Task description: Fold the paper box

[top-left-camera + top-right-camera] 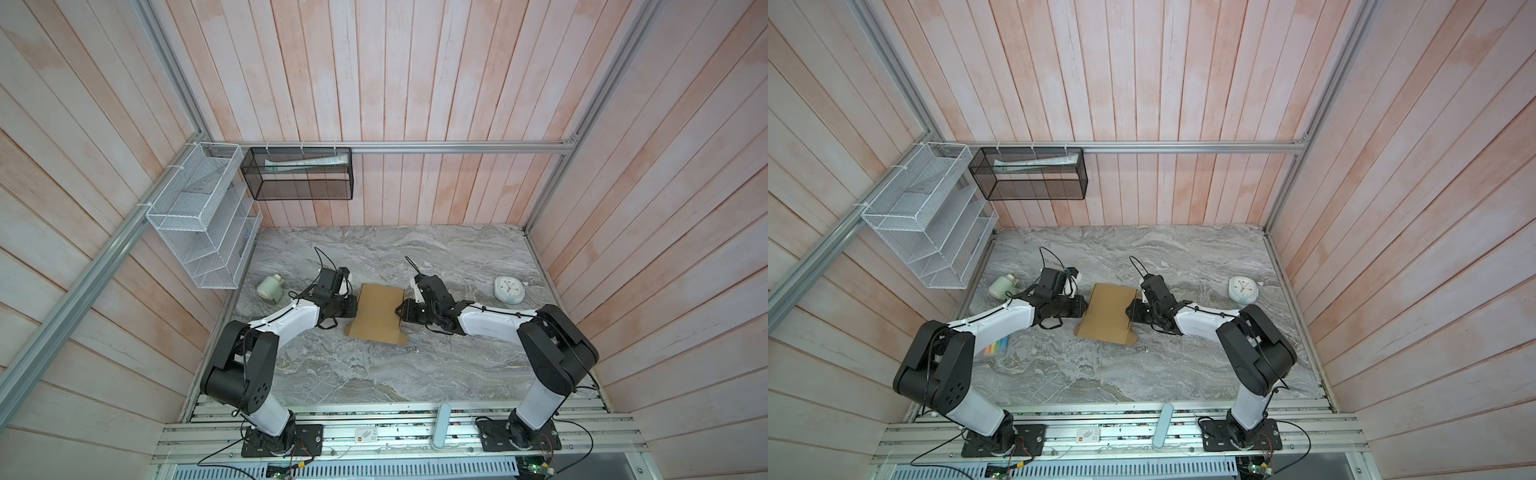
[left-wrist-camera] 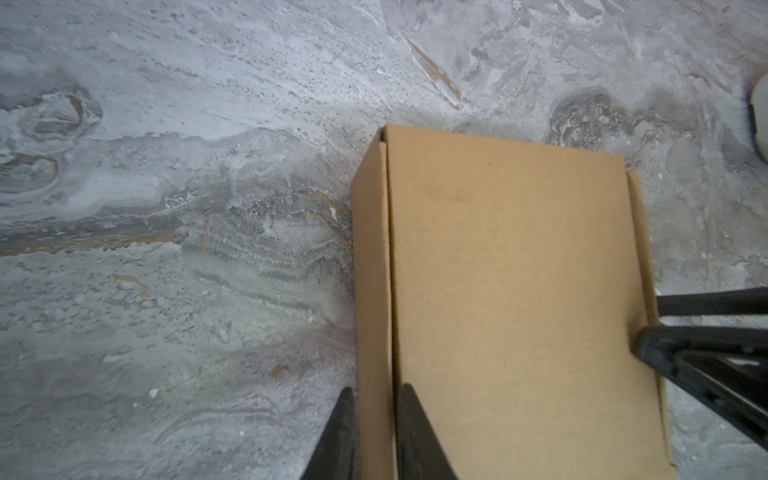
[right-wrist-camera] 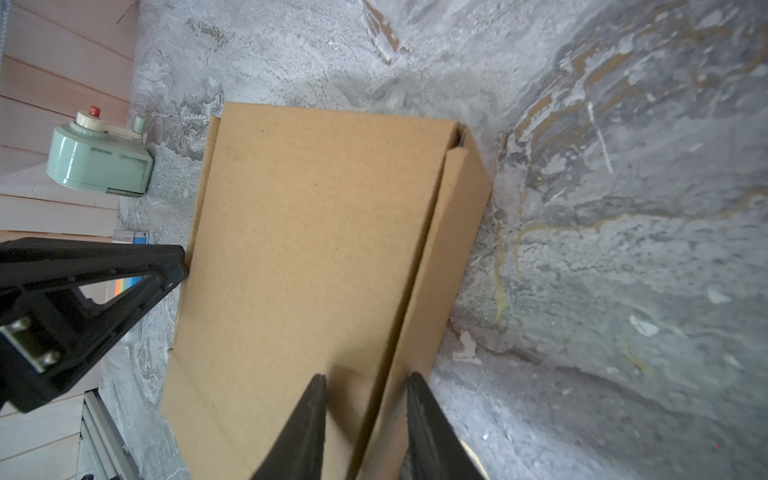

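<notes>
Black fingers [image 2: 415, 436] of your left claw [image 2: 376, 386] sit closest, set narrow and pinching one side wall [image 2: 372, 270] of the paper box [image 1: 379, 305]. Your right claw [image 3: 368, 375] stands a little wider, gripping the opposite wall [image 3: 449, 249] with the lid [image 3: 311, 228] edge caught between its tips. That box rests in the middle of the counter [image 1: 374, 374], between both claws, lid down, with its front flap [image 1: 374, 334] spread flat and untucked, as far as I can judge.

Squeeze harder and you likely crease the corrugated walls. Pull one claw before its partner and the light box probably skids or twists on that smooth counter. Let go both together and the walls may splay, so the lid springs up. Watch too that the right claw's inner tip does not drag the lid sideways as you back out.
</notes>
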